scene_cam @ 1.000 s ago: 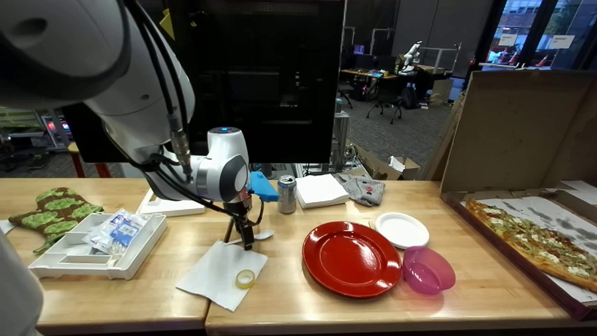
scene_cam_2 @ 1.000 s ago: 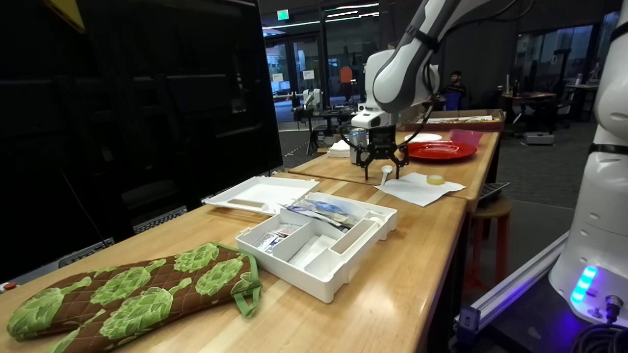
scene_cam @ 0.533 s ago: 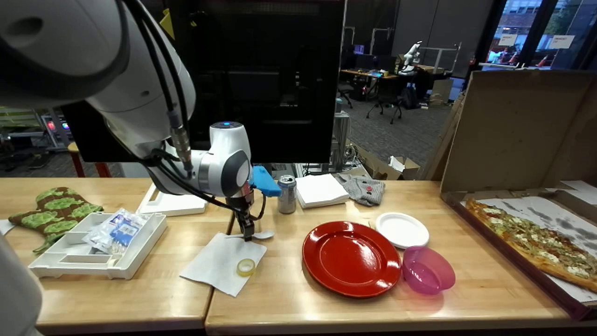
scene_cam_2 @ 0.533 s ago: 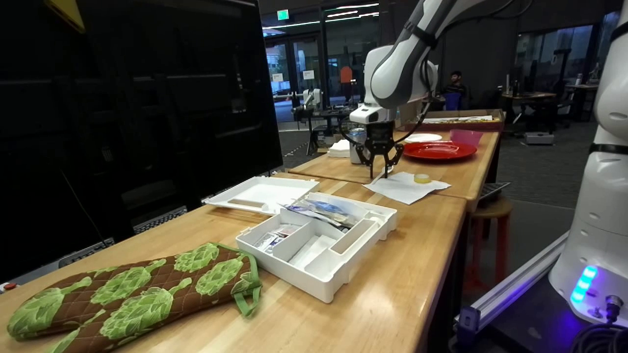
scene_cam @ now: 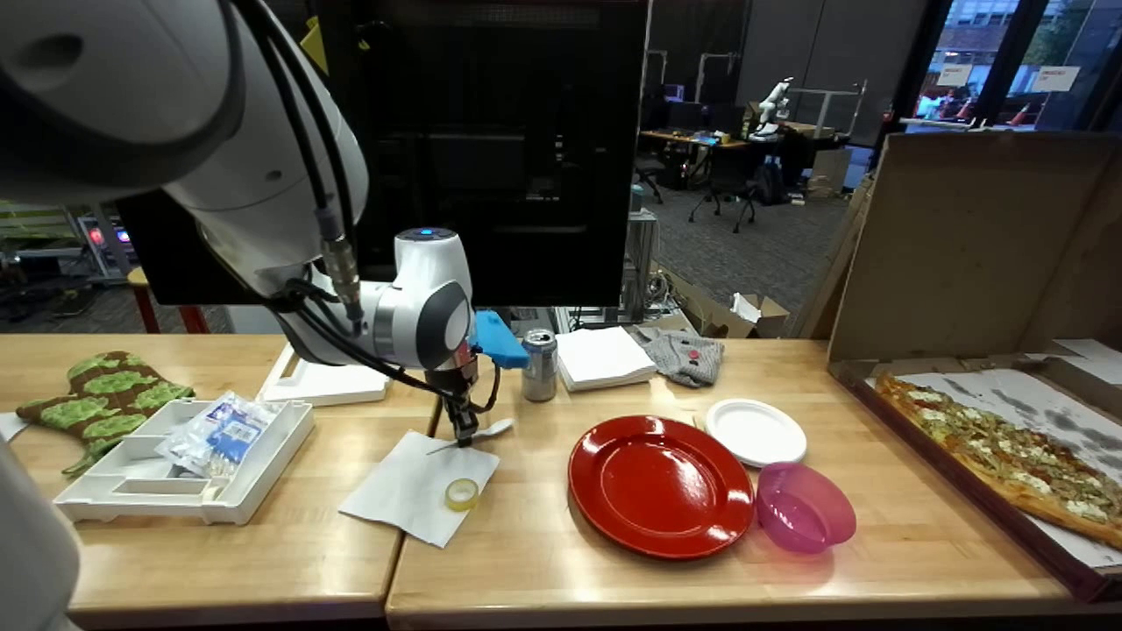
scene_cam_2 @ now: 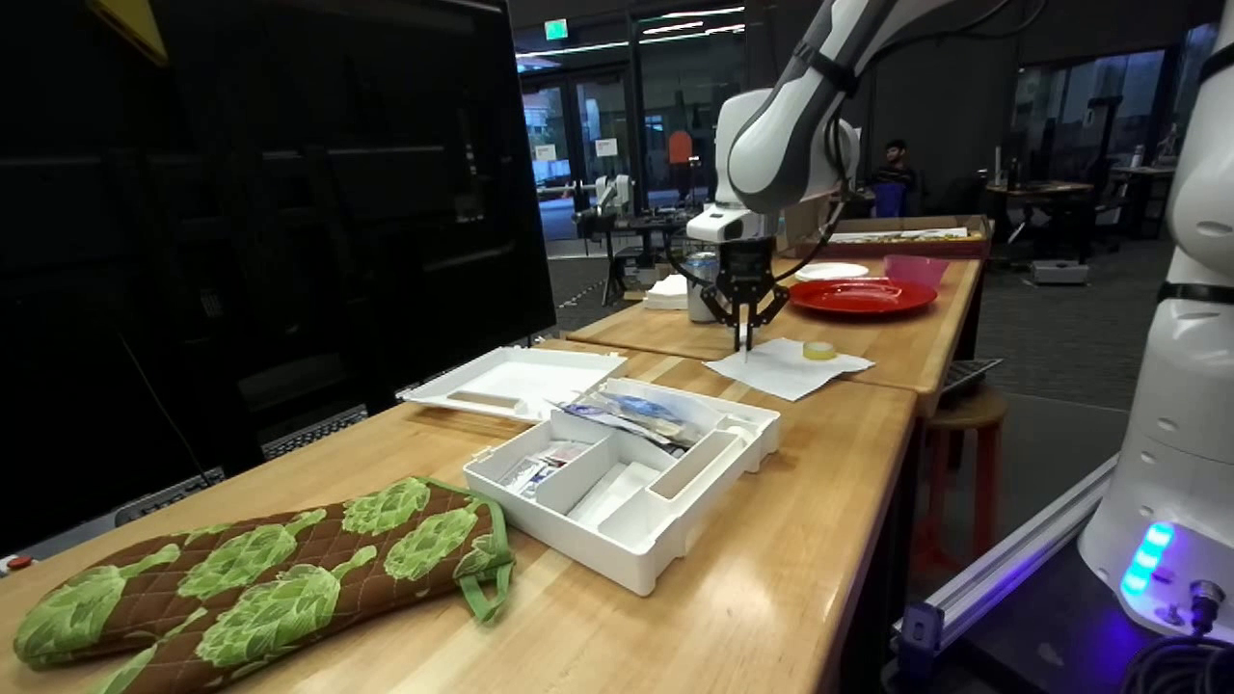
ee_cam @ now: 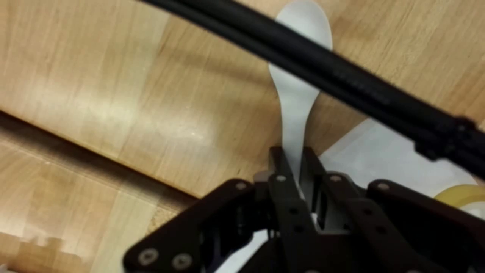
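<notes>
A white spoon [ee_cam: 294,102] has its handle pinched between the fingertips of my gripper [ee_cam: 291,153]. In the wrist view, both fingers press along the handle's sides, and a cable crosses in front of the spoon's bowl. In both exterior views the gripper [scene_cam: 465,441] points down, low over the far edge of a white paper napkin [scene_cam: 403,491]. The spoon's bowl [scene_cam: 500,427] sticks out past the napkin, tilted slightly; whether it touches the table is hard to tell. A yellowish tape roll [scene_cam_2: 819,354] rests on the napkin close by.
A soda can [scene_cam: 539,368] and a napkin stack [scene_cam: 605,358] stand behind. A red plate [scene_cam: 662,486], white plate [scene_cam: 756,432], pink bowl [scene_cam: 804,508] and pizza box [scene_cam: 973,254] lie to one side. Toward the other are a white compartment box [scene_cam_2: 617,540] and oven mitt [scene_cam_2: 270,569].
The fingers have closed from wide apart onto the spoon's handle. The gripper, napkin and tape roll have shifted a little toward the table's back, and the spoon has turned and tilted slightly.
</notes>
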You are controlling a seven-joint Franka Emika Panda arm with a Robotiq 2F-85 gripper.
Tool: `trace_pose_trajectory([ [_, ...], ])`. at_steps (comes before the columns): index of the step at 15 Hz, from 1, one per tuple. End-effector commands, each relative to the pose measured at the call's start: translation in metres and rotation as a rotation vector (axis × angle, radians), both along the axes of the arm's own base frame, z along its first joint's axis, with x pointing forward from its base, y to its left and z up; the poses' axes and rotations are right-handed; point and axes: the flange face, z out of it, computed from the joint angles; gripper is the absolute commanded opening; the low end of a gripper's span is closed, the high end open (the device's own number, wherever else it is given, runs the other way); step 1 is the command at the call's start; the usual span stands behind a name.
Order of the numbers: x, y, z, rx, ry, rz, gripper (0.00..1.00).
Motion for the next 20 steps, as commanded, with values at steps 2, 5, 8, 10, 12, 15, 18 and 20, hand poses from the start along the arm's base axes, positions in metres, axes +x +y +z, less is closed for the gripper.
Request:
trace_pose_trajectory([
  [2,-0.005,0.001,0.000,0.017,0.001,-0.004,0.03],
  [5,-0.018,0.001,0.008,0.018,-0.030,0.002,0.03],
  [8,-0.036,0.001,0.017,0.016,-0.075,0.008,0.03],
  [10,-0.050,0.000,0.024,0.014,-0.113,0.016,0.03],
  [12,-0.060,-0.003,0.033,0.016,-0.146,0.018,0.03],
  [15,-0.072,-0.009,0.048,0.023,-0.187,0.012,0.03],
  [18,-0.075,-0.024,0.062,0.044,-0.214,-0.029,0.03],
  [20,-0.074,-0.041,0.069,0.060,-0.225,-0.066,0.03],
])
